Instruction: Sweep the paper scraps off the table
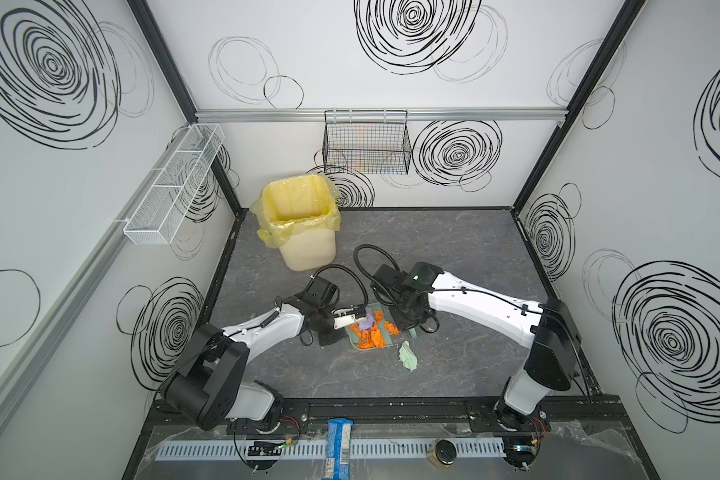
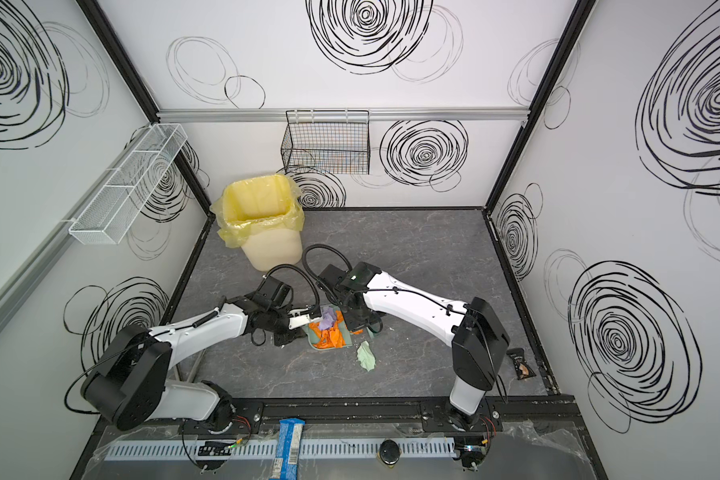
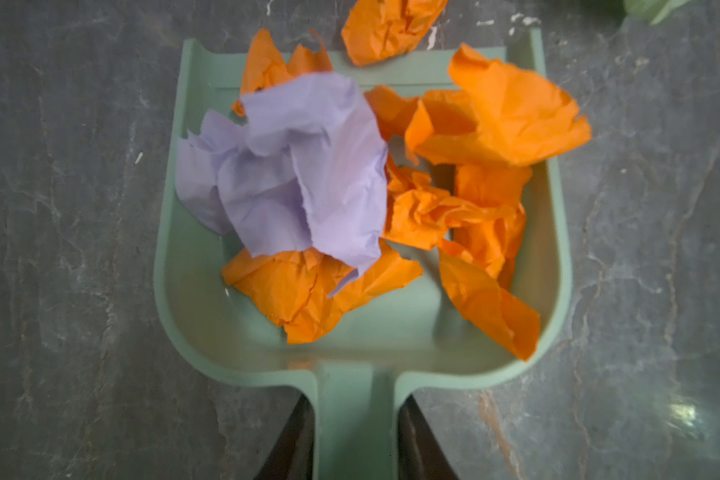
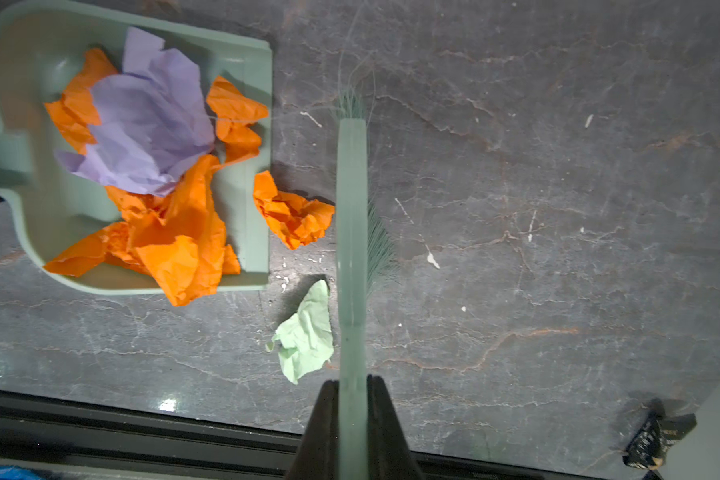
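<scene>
Paper scraps (image 3: 308, 187) fill the dustpan (image 3: 175, 291), its handle clamped by the left gripper (image 3: 356, 419). 1 orange scrap (image 4: 294, 216) and 1 green scrap (image 4: 306, 332) lie just beside the brush (image 4: 351, 187), clamped in the right gripper (image 4: 352, 390).

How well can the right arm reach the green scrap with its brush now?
Probably yes: the green scrap lies on the table right beside the brush that the right end effector grips, with nothing between them.

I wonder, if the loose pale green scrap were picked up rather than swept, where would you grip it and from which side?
Probably from straight above: the pale green scrap lies low on the table, so pinch its raised crumpled folds at mid-body, closing across its narrower width, clear of the brush alongside it.
</scene>
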